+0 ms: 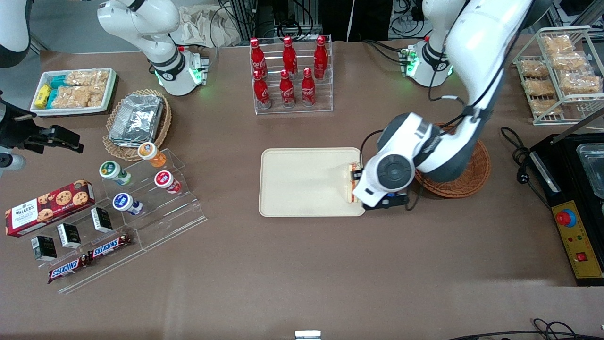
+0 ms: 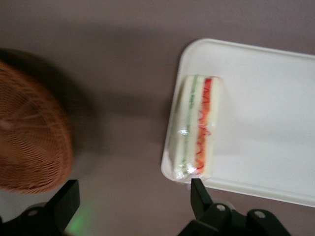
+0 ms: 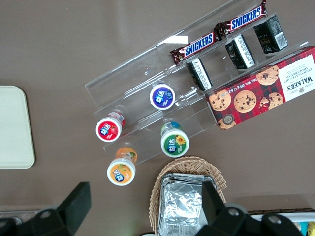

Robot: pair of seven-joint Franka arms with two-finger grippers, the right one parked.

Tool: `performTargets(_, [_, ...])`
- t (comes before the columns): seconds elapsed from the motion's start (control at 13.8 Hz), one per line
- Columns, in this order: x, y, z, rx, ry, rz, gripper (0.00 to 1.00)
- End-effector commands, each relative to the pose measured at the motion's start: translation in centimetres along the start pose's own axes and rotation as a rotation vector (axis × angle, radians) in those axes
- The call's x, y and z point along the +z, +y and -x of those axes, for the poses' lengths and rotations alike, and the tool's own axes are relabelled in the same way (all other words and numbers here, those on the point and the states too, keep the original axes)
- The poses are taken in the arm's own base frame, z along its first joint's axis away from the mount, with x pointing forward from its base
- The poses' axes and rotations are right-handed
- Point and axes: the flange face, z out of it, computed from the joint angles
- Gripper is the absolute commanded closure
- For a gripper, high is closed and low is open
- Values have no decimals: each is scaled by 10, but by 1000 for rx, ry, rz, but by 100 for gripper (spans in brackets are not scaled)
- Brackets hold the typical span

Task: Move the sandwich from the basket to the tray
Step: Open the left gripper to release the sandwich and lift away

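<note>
The sandwich (image 1: 351, 182) (image 2: 197, 128), a wrapped white-bread wedge with red and green filling, stands on edge on the cream tray (image 1: 302, 184) (image 2: 266, 113), at the tray's end nearest the basket. The reddish-brown wicker basket (image 1: 472, 174) (image 2: 29, 142) sits beside the tray, toward the working arm's end of the table, partly covered by the arm. My gripper (image 1: 383, 200) (image 2: 135, 189) hovers open above the table between basket and tray. Its fingers (image 2: 198, 192) are well above the sandwich's height, and nothing is between the fingers.
A clear rack of red cola bottles (image 1: 290, 75) stands farther from the front camera than the tray. An acrylic stand with yogurt cups (image 1: 155, 182) and snacks lies toward the parked arm's end. A black machine (image 1: 578, 198) and a wire rack (image 1: 559, 71) sit at the working arm's end.
</note>
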Motion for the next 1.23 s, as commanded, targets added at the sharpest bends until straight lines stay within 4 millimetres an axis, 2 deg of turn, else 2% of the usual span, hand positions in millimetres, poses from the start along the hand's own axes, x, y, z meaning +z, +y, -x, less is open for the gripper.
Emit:
performTargets(0.0, [-44, -39, 7, -2, 4, -9, 0])
performTargets(0.22, [-74, -83, -1, -26, 24, 14, 0])
performTargets(0.36, [-96, -119, -4, -23, 53, 33, 0])
performTargets(0.51, [-113, -161, -9, 10, 74, 44, 0])
performTargets(0.8, [-134, -248, -13, 87, 114, 33, 0])
performTargets(0.94, [-142, -274, -11, 121, 134, 27, 0])
performTargets(1.16, [-155, -302, -2, 127, 167, 12, 0])
